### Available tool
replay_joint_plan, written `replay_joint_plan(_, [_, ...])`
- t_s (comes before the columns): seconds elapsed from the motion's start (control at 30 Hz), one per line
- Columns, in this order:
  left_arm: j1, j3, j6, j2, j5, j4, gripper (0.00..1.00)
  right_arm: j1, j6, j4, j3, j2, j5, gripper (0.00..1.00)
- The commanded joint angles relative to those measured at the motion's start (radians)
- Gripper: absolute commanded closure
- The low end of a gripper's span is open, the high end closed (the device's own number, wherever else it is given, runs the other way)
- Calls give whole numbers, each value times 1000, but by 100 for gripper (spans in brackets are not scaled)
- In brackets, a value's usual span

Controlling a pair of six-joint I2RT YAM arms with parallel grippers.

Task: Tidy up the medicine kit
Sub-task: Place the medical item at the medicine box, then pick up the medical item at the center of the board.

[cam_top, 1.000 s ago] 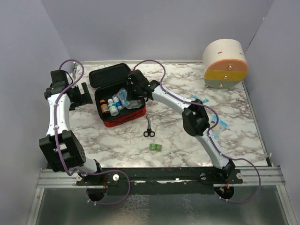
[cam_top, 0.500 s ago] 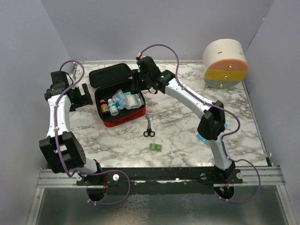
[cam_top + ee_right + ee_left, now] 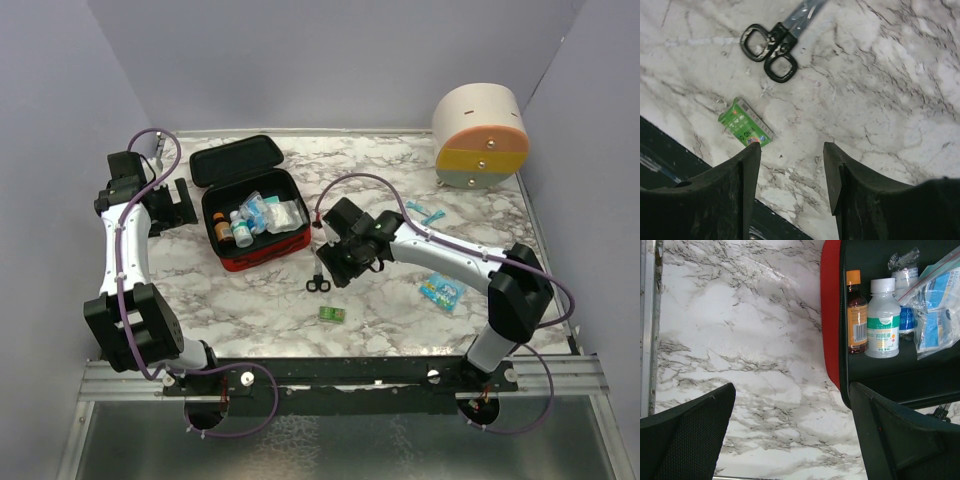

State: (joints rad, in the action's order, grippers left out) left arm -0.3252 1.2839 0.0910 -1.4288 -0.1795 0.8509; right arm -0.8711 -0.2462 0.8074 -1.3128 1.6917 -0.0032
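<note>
Enclosure: plain lavender-grey walls [image 3: 330, 60] on three sides. Tabletop [image 3: 250, 310]: glossy white marble pattern, grey veining. Near edge: aluminium rail [image 3: 560, 378], black crossbar [image 3: 340, 372]. Lighting: soft, even.

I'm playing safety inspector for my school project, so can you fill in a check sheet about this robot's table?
Surface: marble-patterned table, no spills seen.
Job's things: red medicine kit open, bottles and packets inside.
Clutter: scissors, green box and blue packet loose on the table.
End effectors: left end effector open, empty, beside the kit; right end effector open, empty, near the scissors.
Cables: purple cables loop along both arms.
Surroundings: round drawer container back right; plain walls.
</note>
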Motion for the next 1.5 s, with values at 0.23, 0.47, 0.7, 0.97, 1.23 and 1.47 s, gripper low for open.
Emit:
replay_joint_plan(0.23, [-3, 25, -50, 10, -25, 1, 1, -54, 460, -46, 32, -80, -329, 47])
replay_joint_plan(0.47, [-5, 29, -57, -9, -17, -22, 1, -124, 562, -93, 110, -56, -321, 47])
replay_joint_plan(0.7, [-9, 20, -1, -39, 3, -11, 1, -159, 594, -162, 167, -12, -244, 47])
replay_joint_plan(0.97, [-12, 23, -14, -32, 11, -6, 1, -192, 626, -276, 190, 81, -225, 47])
replay_joint_plan(1.23, [-24, 17, -27, -32, 4, 0, 1, -211, 660, -287, 209, 102, -170, 68])
replay_joint_plan(1.47, [-35, 11, -23, -37, -11, 0, 1, -212, 659, -277, 183, 45, -110, 98])
